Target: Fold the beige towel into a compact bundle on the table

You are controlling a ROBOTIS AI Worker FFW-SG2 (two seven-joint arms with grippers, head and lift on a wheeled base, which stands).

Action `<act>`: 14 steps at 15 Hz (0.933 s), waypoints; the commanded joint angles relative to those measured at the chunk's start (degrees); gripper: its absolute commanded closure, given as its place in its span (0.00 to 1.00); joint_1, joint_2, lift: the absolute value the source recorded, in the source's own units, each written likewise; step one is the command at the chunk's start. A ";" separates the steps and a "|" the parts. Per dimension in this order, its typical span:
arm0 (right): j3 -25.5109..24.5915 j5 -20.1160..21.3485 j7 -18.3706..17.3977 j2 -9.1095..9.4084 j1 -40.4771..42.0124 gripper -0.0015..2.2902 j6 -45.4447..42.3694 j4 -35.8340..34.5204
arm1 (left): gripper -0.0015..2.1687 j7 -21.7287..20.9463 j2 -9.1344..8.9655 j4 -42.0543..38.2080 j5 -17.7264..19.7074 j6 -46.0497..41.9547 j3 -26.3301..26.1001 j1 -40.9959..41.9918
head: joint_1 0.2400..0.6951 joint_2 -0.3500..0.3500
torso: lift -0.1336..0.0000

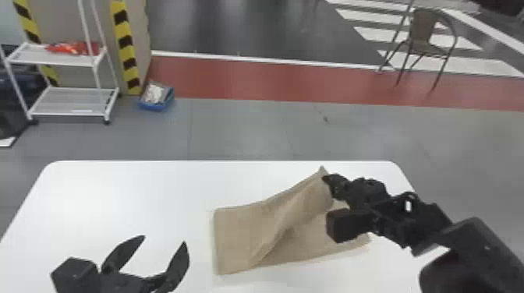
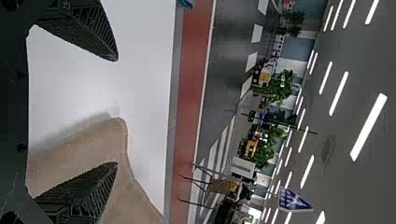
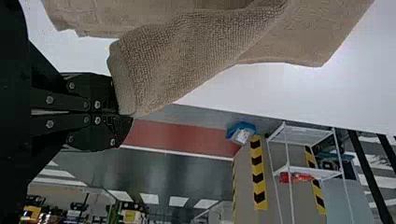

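Observation:
The beige towel (image 1: 249, 230) lies on the right half of the white table, its far right corner lifted in a diagonal fold. My right gripper (image 1: 329, 181) holds that raised corner; in the right wrist view the right gripper (image 3: 122, 115) is shut on the edge of the towel (image 3: 173, 56). At the near left, my left gripper (image 1: 163, 239) stands open beside the towel, with nothing between its fingers. From the left wrist, the open left gripper (image 2: 116, 112) has the towel (image 2: 79, 140) beyond and below its fingers.
The white table (image 1: 117, 195) has its far edge beyond the towel. On the floor behind stand a white shelf rack (image 1: 62, 58), a blue box (image 1: 156, 97) and a brown chair (image 1: 425, 35).

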 commanded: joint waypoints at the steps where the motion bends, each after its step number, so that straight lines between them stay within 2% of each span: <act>1: -1.57 0.42 -0.60 -0.79 1.15 0.75 -0.86 1.97 | 0.04 -0.10 0.00 0.66 0.00 -0.87 -0.35 0.12 | 1.00 0.22 | 1.00; 3: -1.75 2.79 -1.83 -0.62 2.47 0.75 -3.32 6.01 | 0.04 -0.01 0.00 1.01 0.00 -1.22 -0.53 0.20 | 1.00 0.19 | 1.00; 9: -2.89 5.52 -4.03 -0.27 1.76 0.74 -3.32 10.32 | 0.04 0.16 0.00 0.75 -0.17 -2.10 -1.15 1.17 | 1.00 0.13 | 1.00; 12: -3.50 5.08 -4.29 0.17 0.44 0.74 -3.50 10.06 | 0.04 0.43 -0.09 0.83 -0.35 -2.80 -1.41 1.26 | 1.00 0.12 | 1.00; 14: -5.09 2.70 -3.85 -0.09 0.27 0.74 -4.20 6.37 | 0.04 0.60 0.00 0.83 -0.44 -2.80 -1.50 1.35 | 1.00 0.12 | 1.00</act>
